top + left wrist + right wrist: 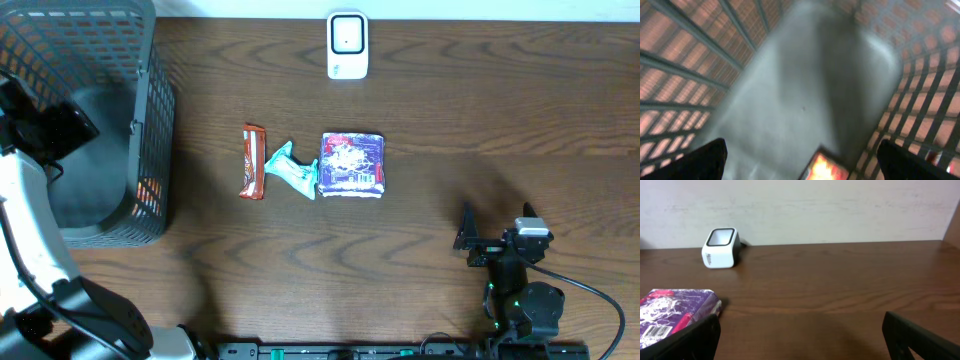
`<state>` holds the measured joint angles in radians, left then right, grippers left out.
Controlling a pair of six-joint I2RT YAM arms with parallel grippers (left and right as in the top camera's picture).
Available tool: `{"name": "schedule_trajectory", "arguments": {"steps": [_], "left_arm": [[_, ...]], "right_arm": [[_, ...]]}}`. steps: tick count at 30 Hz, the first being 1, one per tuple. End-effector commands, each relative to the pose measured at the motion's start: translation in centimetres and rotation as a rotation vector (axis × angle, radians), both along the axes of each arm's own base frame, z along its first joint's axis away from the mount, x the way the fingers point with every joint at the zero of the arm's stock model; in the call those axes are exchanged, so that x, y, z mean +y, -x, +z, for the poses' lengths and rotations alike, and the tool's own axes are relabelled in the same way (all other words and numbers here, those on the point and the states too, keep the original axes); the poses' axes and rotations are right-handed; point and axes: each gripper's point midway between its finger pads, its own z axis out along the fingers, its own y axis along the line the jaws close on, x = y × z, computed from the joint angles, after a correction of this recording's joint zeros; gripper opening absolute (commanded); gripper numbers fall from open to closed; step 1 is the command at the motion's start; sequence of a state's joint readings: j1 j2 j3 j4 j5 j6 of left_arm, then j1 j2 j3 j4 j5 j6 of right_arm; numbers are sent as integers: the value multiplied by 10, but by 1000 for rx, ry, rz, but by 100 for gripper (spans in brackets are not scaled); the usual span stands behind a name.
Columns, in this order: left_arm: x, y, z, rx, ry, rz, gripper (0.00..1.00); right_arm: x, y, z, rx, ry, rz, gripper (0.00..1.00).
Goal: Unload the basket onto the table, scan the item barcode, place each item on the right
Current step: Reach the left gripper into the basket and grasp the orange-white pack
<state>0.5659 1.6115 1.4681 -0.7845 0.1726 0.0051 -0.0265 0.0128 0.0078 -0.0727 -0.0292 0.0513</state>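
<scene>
The white barcode scanner (347,45) stands at the table's far edge, also in the right wrist view (720,248). Three items lie mid-table: a red-brown bar (253,160), a teal packet (292,170) and a purple packet (352,164), whose barcode side (660,327) shows low left in the right wrist view. My left gripper (801,145) hangs open inside the wire basket (150,120), above an orange-printed item (827,167) on the basket floor, apart from it. My right gripper (801,317) rests open near the front right (497,222), holding nothing.
The black wire basket with its grey floor (805,85) fills the table's left end. The left arm (30,230) reaches over its front wall. A pale wall (800,205) rises behind the scanner. Bare wood (480,110) lies right of the purple packet.
</scene>
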Motion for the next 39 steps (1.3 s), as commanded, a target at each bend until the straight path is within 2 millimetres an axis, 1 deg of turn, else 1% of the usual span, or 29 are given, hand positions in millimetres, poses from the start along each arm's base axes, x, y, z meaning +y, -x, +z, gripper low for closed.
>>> {"name": "schedule_trajectory", "arguments": {"steps": [1, 2, 3, 4, 9, 11, 13, 16, 23, 24, 25, 27, 30, 31, 33, 35, 37, 38, 39], "left_arm": [[-16, -1, -23, 58, 51, -145, 96], [-17, 1, -30, 79, 67, -145, 96], [-21, 7, -50, 137, 107, -148, 96], [-23, 10, -61, 168, 127, -154, 96], [-31, 24, -104, 300, 217, -174, 96], [-35, 29, -119, 347, 253, -173, 96], [-38, 33, -130, 385, 286, -173, 96], [-53, 34, -145, 397, 380, -223, 96], [-65, 49, -172, 496, 472, -239, 95], [-67, 50, -175, 507, 481, -240, 94], [-68, 52, -178, 521, 490, -240, 90], [-68, 55, -185, 543, 502, -237, 75], [-62, 61, -192, 584, 476, -217, 43], [-60, 62, -193, 593, 463, -208, 30], [-52, 60, -190, 599, 433, -163, 8], [-41, 48, -177, 566, 406, -86, 7], [-32, 33, -156, 508, 383, -26, 7], [-24, 17, -132, 441, 369, 15, 8], [-22, 7, -114, 386, 367, 20, 7]], "right_arm": [[4, 0, -1, 1, 8, 15, 99], [4, 0, -1, 1, 8, 15, 99], [4, 0, -1, 1, 8, 15, 99], [4, 0, -1, 1, 8, 15, 99], [4, 0, -1, 1, 8, 15, 99], [4, 0, -1, 1, 8, 15, 99], [4, 0, -1, 1, 8, 15, 99], [4, 0, -1, 1, 8, 15, 99], [4, 0, -1, 1, 8, 15, 99], [4, 0, -1, 1, 8, 15, 99], [4, 0, -1, 1, 8, 15, 99], [4, 0, -1, 1, 8, 15, 99], [4, 0, -1, 1, 8, 15, 99], [4, 0, -1, 1, 8, 15, 99], [4, 0, -1, 1, 8, 15, 99], [4, 0, -1, 1, 8, 15, 99], [4, 0, -1, 1, 8, 15, 99], [4, 0, -1, 1, 8, 15, 99], [4, 0, -1, 1, 8, 15, 99]]}}
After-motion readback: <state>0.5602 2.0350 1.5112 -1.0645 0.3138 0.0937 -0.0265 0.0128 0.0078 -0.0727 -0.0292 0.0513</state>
